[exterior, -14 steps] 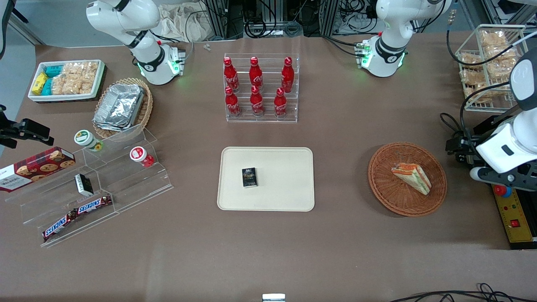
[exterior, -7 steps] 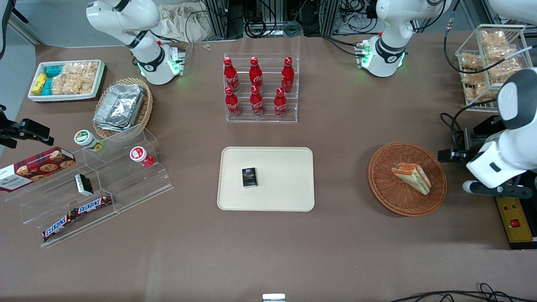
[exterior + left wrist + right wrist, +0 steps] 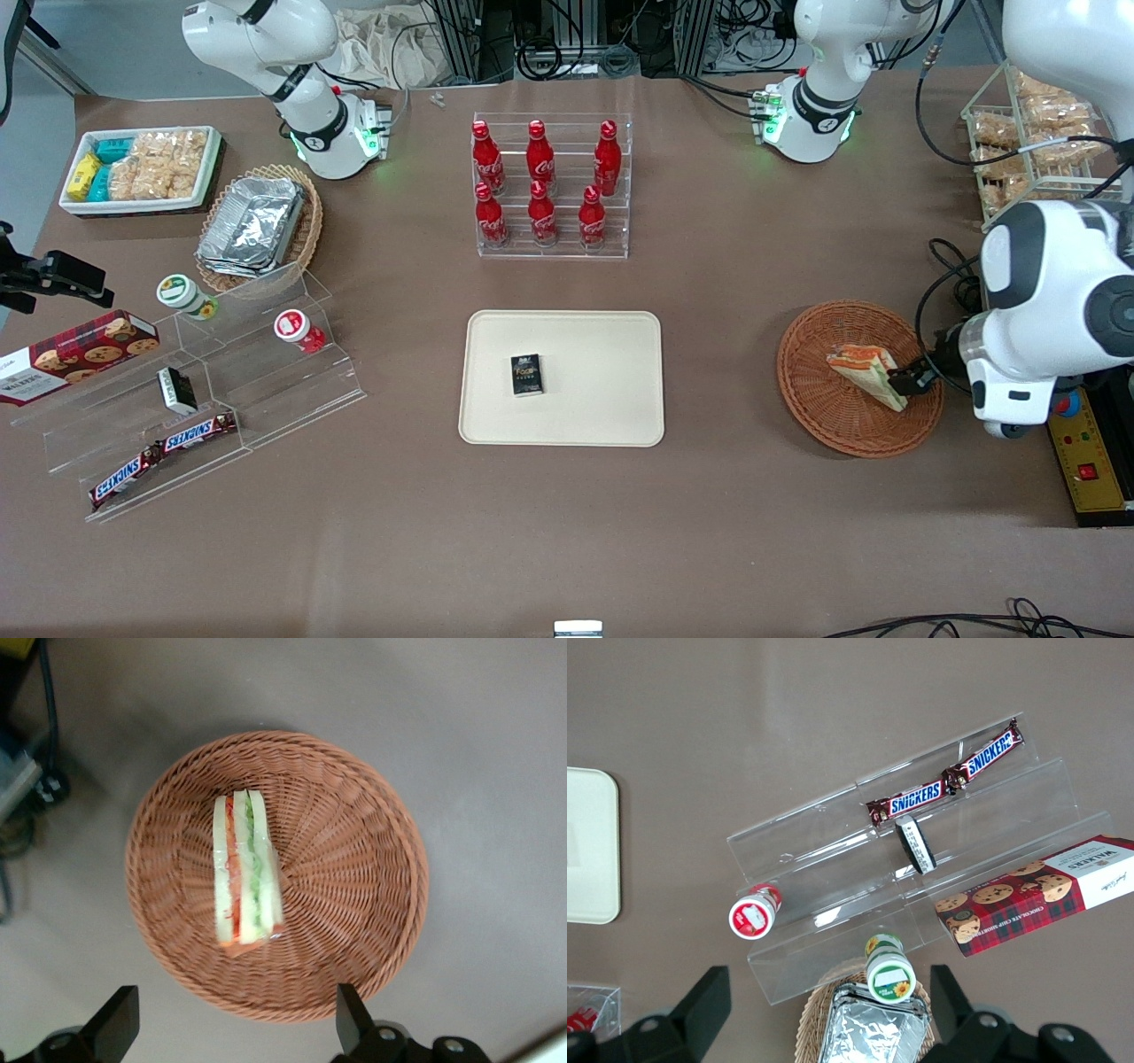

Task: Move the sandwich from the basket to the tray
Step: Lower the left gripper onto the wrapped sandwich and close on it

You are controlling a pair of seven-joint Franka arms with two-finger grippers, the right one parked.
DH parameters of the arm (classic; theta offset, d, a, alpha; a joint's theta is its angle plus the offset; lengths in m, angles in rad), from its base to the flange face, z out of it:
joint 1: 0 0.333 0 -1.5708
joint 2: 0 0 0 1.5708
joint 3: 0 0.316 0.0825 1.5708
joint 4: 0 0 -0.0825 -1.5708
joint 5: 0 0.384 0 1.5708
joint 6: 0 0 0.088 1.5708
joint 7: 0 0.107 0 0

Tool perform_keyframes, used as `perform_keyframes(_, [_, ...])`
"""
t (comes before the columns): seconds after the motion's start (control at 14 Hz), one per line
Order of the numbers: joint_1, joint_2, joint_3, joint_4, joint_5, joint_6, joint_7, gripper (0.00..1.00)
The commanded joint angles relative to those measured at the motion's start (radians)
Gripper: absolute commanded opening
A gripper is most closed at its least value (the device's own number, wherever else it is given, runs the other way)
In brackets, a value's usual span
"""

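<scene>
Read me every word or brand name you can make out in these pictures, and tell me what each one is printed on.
"SNICKERS": on both candy bars on the clear stand.
"Walkers": on the red cookie box.
Coca-Cola script: on the red bottles, barely legible.
Black box on the tray: too small to read.
The gripper, open above the sandwich in the basket, shows none.

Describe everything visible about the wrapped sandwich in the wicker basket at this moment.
The triangular wedge sandwich has pale bread with orange-red and green filling layers, in clear wrap. It lies near the middle of the round reddish-brown woven wicker basket, touching only the weave. The left arm's hand hovers above it, fingers open and apart from it. The large cream-beige rectangular tray lies in the middle of the table.
</scene>
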Motion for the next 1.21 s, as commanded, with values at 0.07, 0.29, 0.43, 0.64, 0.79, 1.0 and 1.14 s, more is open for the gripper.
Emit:
perform_keyframes(0.07, [-0.001, -0.018, -0.001, -0.099, 0.014, 0.106, -0.19, 1.0])
perform_keyframes(0.29, [0.008, 0.049, 0.0, -0.096, 0.011, 0.173, -0.238, 1.0])
perform_keyframes(0.43, [0.008, 0.089, 0.002, -0.094, 0.014, 0.207, -0.27, 1.0])
perform_keyframes(0.64, [-0.001, 0.106, 0.002, -0.103, 0.017, 0.207, -0.295, 1.0])
perform_keyframes(0.79, [0.001, 0.104, 0.003, -0.135, 0.019, 0.207, -0.297, 1.0])
perform_keyframes(1.0, [0.002, 0.103, 0.006, -0.136, 0.02, 0.205, -0.295, 1.0])
perform_keyframes(1.14, [0.004, 0.097, 0.008, -0.113, 0.019, 0.198, -0.298, 1.0])
